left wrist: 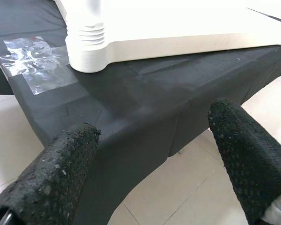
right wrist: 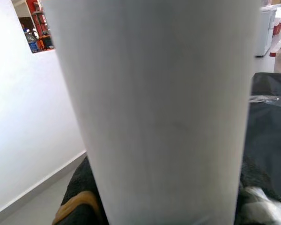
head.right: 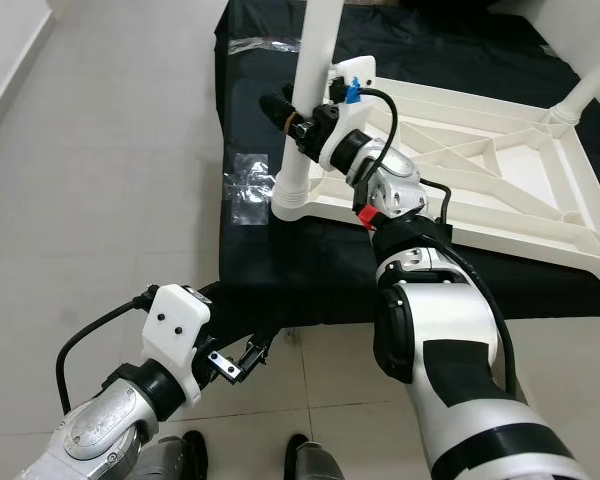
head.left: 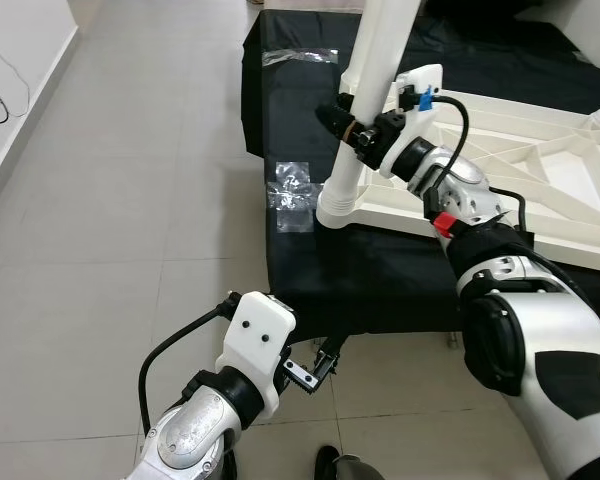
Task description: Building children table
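On a low platform draped in black cloth, a white plastic children's table top lies upside down, its ribbed underside facing up. At its near-left corner a white table leg stands upright in the corner socket, rising out past the far edge of the head views. The right gripper is clamped around this leg partway up, its black fingers wrapping the tube on either side; the right wrist view shows the pale leg pressed close between the dark pads. Another leg stands at the far-right corner of the top. Two patches of clear tape sit on the cloth left of the leg's base. The left gripper hovers low, near the platform's near edge over the tiled floor, its fingers spread apart and holding nothing.
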### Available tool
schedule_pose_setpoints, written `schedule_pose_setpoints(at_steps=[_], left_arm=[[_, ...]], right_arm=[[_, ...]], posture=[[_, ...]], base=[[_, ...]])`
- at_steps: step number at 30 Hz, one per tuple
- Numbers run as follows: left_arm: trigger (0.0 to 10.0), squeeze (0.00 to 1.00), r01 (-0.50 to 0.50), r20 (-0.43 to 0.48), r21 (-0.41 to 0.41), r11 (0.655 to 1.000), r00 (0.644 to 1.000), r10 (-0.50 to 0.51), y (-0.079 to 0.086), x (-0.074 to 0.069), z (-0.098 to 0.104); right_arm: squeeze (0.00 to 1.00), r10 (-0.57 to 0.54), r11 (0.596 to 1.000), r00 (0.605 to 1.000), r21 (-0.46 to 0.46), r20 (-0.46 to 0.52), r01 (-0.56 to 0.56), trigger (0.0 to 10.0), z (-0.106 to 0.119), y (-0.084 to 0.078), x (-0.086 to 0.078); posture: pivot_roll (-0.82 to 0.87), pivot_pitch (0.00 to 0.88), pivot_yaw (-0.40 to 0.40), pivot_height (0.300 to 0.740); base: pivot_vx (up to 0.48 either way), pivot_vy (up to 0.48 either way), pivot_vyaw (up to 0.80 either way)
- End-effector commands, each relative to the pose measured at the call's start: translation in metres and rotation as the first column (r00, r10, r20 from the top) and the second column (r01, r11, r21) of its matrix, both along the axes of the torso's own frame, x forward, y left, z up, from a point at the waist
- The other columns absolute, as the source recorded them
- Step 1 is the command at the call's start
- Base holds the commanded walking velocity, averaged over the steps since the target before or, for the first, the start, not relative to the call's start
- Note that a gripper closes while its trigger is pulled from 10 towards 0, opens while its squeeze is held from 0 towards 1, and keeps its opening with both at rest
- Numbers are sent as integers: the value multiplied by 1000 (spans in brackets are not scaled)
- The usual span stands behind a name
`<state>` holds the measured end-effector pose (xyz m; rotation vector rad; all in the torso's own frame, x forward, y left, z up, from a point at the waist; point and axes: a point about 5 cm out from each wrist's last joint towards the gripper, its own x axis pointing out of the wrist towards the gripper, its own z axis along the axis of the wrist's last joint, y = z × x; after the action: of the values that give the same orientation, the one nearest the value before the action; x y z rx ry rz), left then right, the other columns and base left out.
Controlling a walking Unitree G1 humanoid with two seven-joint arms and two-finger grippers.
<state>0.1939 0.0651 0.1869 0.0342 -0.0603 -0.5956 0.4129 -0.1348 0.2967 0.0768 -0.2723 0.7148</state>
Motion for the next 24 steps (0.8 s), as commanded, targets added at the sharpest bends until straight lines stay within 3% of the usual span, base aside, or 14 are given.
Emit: schedule_pose_setpoints(at_steps=[1, 3, 6, 8, 9, 12, 13, 14, 15, 16, 17, 19, 21, 24], left_arm=[[10000, 0, 0, 1, 4, 1000, 1000, 0, -1, -2, -1], [10000, 0, -3, 6, 5, 1000, 1000, 3, 0, 0, 0], [10000, 0, -4, 8, 6, 1000, 1000, 4, 1, 0, 0], [10000, 0, -6, 10, 7, 1000, 1000, 6, 1, 1, 1], [10000, 0, -10, 13, 10, 1000, 1000, 10, 2, 2, 1], [10000, 0, -10, 13, 10, 1000, 1000, 10, 2, 2, 1], [10000, 0, -16, 15, 13, 1000, 1000, 16, 4, 3, 0], [10000, 0, -16, 15, 13, 1000, 1000, 16, 4, 3, 0], [10000, 0, -23, 17, 16, 1000, 1000, 22, 5, 4, 0], [10000, 0, -23, 17, 16, 1000, 1000, 22, 5, 4, 0], [10000, 0, -28, 17, 17, 999, 999, 28, 5, 5, 0], [10000, 0, -28, 17, 17, 999, 999, 28, 5, 5, 0], [10000, 0, -33, 18, 17, 999, 999, 32, 6, 4, 0], [10000, 0, -35, 16, 14, 999, 999, 35, 6, 4, 0]], right_arm=[[0, -83, 995, 995, 47, -52, 85, 0, -6, -2, 4], [0, -246, 968, 968, 27, -57, 248, 0, -11, -10, 7], [0, -297, 954, 953, 18, -58, 298, 0, -13, -12, 7], [0, -411, 911, 909, 2, -75, 412, 0, -19, -19, 8], [0, -547, 836, 831, -21, -98, 548, 0, -30, -26, 7], [0, -547, 836, 831, -21, -98, 548, 0, -30, -26, 7], [0, -688, 723, 715, -27, -124, 690, 0, -41, -31, 2], [0, -688, 723, 715, -27, -124, 690, 0, -41, -31, 2], [0, -789, 605, 597, -19, -142, 796, 0, -47, -29, -8], [0, -789, 605, 597, -19, -142, 796, 0, -47, -29, -8], [0, -850, 513, 507, -7, -145, 858, 0, -49, -25, -19], [0, -850, 513, 507, -7, -145, 858, 0, -49, -25, -19], [0, -896, 408, 402, 8, -188, 913, 0, -50, -14, -32], [0, -905, 376, 370, 9, -208, 926, 0, -51, -8, -34]], posture=[[139, 209, -84, 740], [139, 209, -84, 740], [139, 209, -84, 740], [128, 209, -82, 740], [127, 213, -83, 740], [127, 213, -83, 740], [129, 213, -84, 740], [129, 213, -84, 740], [136, 211, -87, 740], [136, 211, -87, 740], [133, 212, -89, 740], [133, 212, -89, 740], [128, 212, -88, 740], [129, 213, -88, 740]], base=[[0, 0, 0], [0, 0, 0], [0, 0, 0], [0, 0, 0], [0, 0, 0], [0, 0, 0], [0, 0, 0], [0, 0, 0], [0, 0, 0], [0, 0, 0], [0, 0, 0], [0, 0, 0], [0, 0, 0], [0, 0, 0]])
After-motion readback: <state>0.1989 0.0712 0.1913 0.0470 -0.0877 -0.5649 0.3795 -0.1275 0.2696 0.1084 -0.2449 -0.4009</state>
